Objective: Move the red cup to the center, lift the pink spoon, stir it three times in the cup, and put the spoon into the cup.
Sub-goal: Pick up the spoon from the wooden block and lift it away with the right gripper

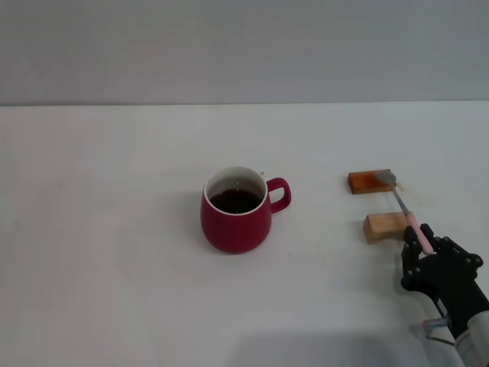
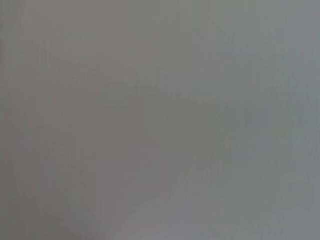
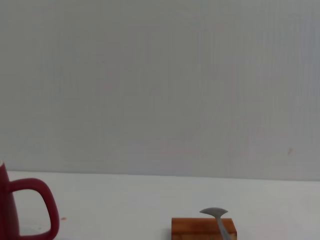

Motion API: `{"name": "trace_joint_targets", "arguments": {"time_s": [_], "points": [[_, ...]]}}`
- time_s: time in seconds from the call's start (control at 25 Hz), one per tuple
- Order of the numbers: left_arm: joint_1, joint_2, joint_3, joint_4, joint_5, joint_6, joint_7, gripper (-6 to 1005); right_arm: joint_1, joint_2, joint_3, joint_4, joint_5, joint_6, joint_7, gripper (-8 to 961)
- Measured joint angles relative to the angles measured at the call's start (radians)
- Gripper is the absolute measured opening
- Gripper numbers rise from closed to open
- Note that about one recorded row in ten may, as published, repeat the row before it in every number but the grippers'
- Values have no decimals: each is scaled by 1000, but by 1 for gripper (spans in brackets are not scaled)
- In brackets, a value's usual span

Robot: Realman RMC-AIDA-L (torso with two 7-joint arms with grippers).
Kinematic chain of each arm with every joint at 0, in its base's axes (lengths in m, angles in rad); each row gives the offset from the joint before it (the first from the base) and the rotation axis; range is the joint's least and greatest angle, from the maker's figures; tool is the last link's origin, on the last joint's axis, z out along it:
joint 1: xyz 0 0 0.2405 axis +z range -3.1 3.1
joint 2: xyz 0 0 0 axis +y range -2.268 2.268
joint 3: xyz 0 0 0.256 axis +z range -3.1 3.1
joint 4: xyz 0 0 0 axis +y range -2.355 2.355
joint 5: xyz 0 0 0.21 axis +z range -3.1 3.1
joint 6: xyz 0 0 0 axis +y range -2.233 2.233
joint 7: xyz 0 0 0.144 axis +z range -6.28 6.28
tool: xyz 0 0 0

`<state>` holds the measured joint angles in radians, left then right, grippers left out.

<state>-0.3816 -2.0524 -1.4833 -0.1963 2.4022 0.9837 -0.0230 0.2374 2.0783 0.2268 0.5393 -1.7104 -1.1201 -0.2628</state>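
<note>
Right wrist view. The red cup (image 3: 12,210) is cut off at one edge of the frame; only part of its dark red wall and its loop handle (image 3: 42,202) show, the handle turned toward the orange-brown block (image 3: 202,229). The block stands on the white worktop (image 3: 125,200), well apart from the cup. The grey metal bowl of the pink spoon (image 3: 215,214) hovers just above the block's upper face, its neck running out of frame. A plain pale wall (image 3: 160,85) fills the background.

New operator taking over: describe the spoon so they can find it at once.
From the red cup at mid-table, look toward the robot's right to two small blocks. The spoon is held over them, grey bowl above the orange-brown block, pink handle past the light wooden block into the right tool. It is the only slim thing there.
</note>
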Motion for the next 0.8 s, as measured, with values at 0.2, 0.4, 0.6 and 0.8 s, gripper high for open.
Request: {"name": "trace_joint_targets", "arguments": {"time_s": [0.2, 0.4, 0.6, 0.8], "points": [[-2, 0, 0, 0, 0, -1, 0, 844, -3, -6, 19, 57, 0, -12, -85, 162], [-3, 0, 1, 0, 0, 0, 0, 844, -36, -36, 65, 229, 0, -24, -283, 162], [-5, 0, 1, 0, 0, -3, 0, 845, -80, -85, 96, 411, 0, -24, -427, 162], [-5, 0, 0, 0, 0, -4, 0, 846, -145, -126, 158, 651, 1, 19, -621, 162]]}}
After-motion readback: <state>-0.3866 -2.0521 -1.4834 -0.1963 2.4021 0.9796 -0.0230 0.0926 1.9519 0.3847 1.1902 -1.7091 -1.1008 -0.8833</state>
